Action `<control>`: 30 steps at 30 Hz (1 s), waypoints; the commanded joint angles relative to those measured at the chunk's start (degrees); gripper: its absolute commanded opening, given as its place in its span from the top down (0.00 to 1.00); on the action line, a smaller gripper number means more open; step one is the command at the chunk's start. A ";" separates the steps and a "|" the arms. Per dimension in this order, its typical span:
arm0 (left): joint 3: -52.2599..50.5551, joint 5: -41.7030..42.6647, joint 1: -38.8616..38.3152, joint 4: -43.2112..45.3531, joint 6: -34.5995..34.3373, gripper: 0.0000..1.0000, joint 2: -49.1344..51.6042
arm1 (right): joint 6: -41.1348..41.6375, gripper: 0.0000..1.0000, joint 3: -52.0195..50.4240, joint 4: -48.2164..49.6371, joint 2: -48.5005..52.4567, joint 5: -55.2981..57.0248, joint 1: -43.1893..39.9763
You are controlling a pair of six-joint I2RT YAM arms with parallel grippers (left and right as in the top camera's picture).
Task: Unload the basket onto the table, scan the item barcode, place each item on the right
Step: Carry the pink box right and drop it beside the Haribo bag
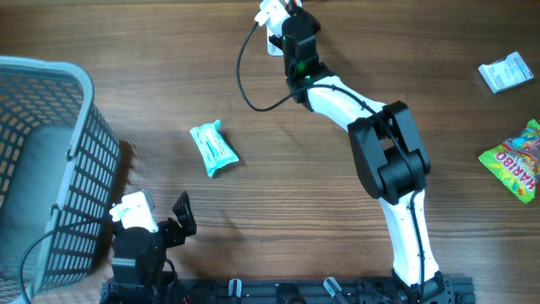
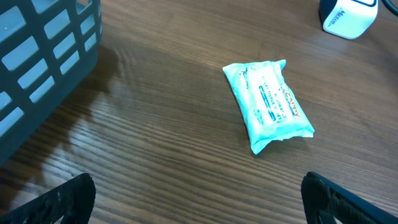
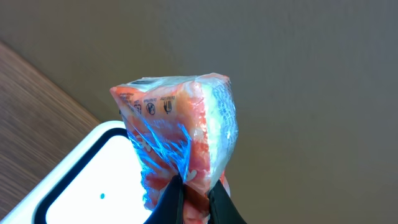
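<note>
Right now my right fingers [image 3: 171, 200] are pinched closed on one orange-and-clear packet [image 3: 180, 130], held close to what looks like the white scanner [image 3: 87, 174], top centre of the overhead frame. My left fingers [image 2: 62, 199] stand wide apart, holding nothing, at lower left beside one grey basket [image 1: 51, 169]. Three packs lie on the counter [image 1: 295, 194]: one teal wipes pack [image 1: 213, 148], one white pack [image 1: 506, 72], one gummy bag [image 1: 519, 160].

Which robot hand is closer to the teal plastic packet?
Left. The open left gripper sits near the teal plastic packet, facing it; the right gripper is farther away, shut on an orange plastic wrapper.
</note>
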 commanded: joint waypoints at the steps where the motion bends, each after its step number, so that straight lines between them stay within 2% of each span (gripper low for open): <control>1: -0.24 0.48 -0.24 0.17 -0.46 0.00 -0.42 | -10.97 0.95 1.75 0.31 3.41 0.74 0.20; 3: -0.24 0.48 -0.24 0.17 -0.46 0.00 -0.42 | -12.50 0.96 1.75 0.26 4.37 0.98 0.20; 7: -0.24 0.48 -0.24 0.17 -0.46 0.00 -0.42 | -2.67 0.95 1.75 0.11 4.48 0.96 0.17; 10: -0.24 0.46 -0.24 0.17 -0.46 0.00 -0.42 | -0.50 0.95 1.75 0.20 4.46 1.77 0.20; 14: -0.24 0.46 -0.24 0.17 -0.46 0.00 -0.42 | -2.08 0.96 2.56 -0.22 2.95 19.28 0.39; 18: -0.24 0.48 -0.24 0.17 -0.46 0.00 -0.42 | -15.54 0.96 2.56 1.16 0.87 44.68 -0.48; 21: -0.24 0.48 -0.24 0.17 -0.46 0.00 -0.42 | -17.46 0.96 2.54 2.23 0.87 61.24 -5.07; 22: -0.24 0.48 -0.24 0.17 -0.46 0.00 -0.42 | -17.51 0.96 2.51 2.19 0.87 64.13 -6.99; 26: -0.24 0.48 -0.24 0.17 -0.46 0.00 -0.42 | -17.09 0.96 0.04 1.68 0.90 64.04 -15.56; 30: -0.24 0.46 -0.24 0.17 -0.46 0.00 -0.42 | -14.27 0.96 -6.95 1.25 0.90 64.04 -24.00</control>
